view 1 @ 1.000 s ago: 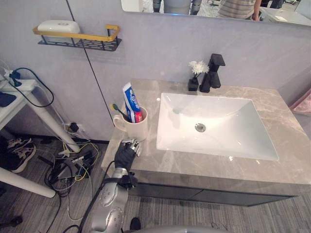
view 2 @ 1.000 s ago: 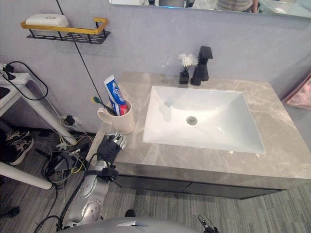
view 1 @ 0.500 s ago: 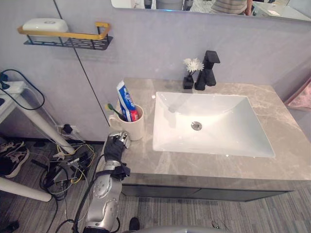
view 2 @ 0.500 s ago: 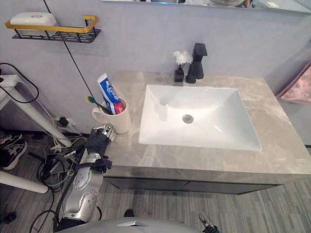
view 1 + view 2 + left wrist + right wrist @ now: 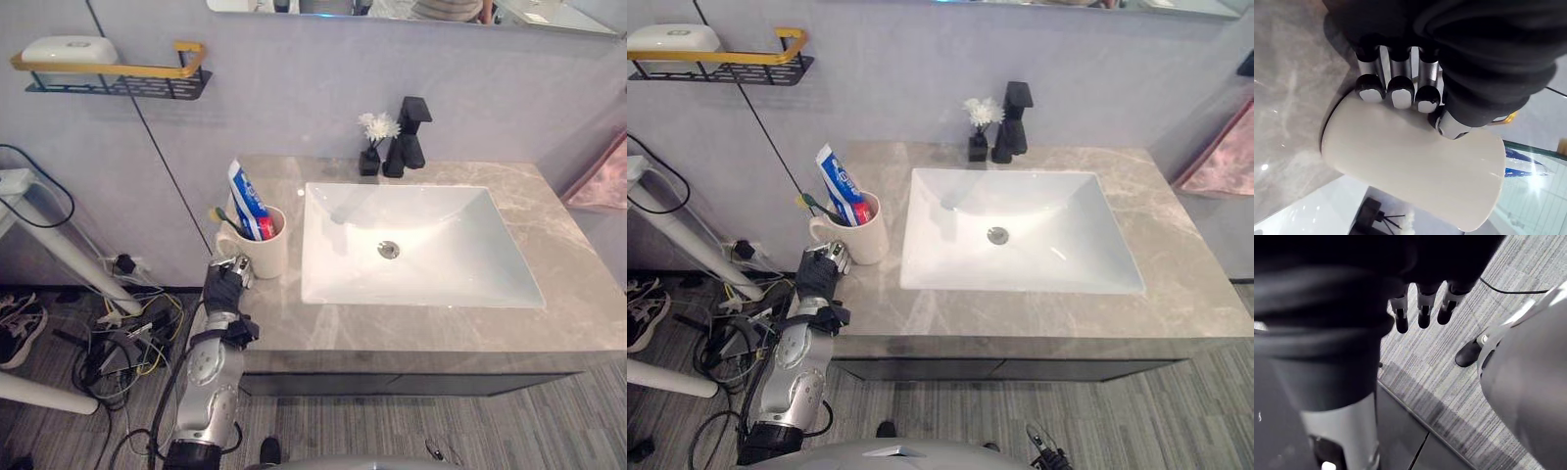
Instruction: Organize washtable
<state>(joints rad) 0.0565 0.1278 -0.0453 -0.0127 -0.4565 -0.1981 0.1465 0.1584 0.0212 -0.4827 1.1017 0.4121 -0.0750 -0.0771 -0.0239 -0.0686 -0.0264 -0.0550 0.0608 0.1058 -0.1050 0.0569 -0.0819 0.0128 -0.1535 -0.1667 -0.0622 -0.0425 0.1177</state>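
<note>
Cream mug (image 5: 266,257) stood upright on the desk (image 5: 568,323), at its left edge, just left of the white sink (image 5: 306,245). Its handle pointed left, away from the sink.

Toothpaste tube (image 5: 245,196) stood in the mug red cap down, with its long axis tilted up and to the left. Toothbrush (image 5: 223,217) leaned further left, and its green-yellow end poked out over the rim. The lower ends of both were hidden inside the mug.

Left hand (image 5: 225,286) sat at the desk's left edge, just in front of the mug. In the left wrist view its fingers (image 5: 1400,93) were curled, with the dark tips touching the mug's wall and not wrapped round it. The thumb was mostly hidden by the hand's cover.

Right hand (image 5: 1423,308) hung over the grey floor with its fingers loose and apart, holding nothing.

Black faucet (image 5: 411,132) and a small flower vase (image 5: 370,162) stood behind the sink. The wall shelf (image 5: 118,83) carried a white object, cut off at the frame edge.
</note>
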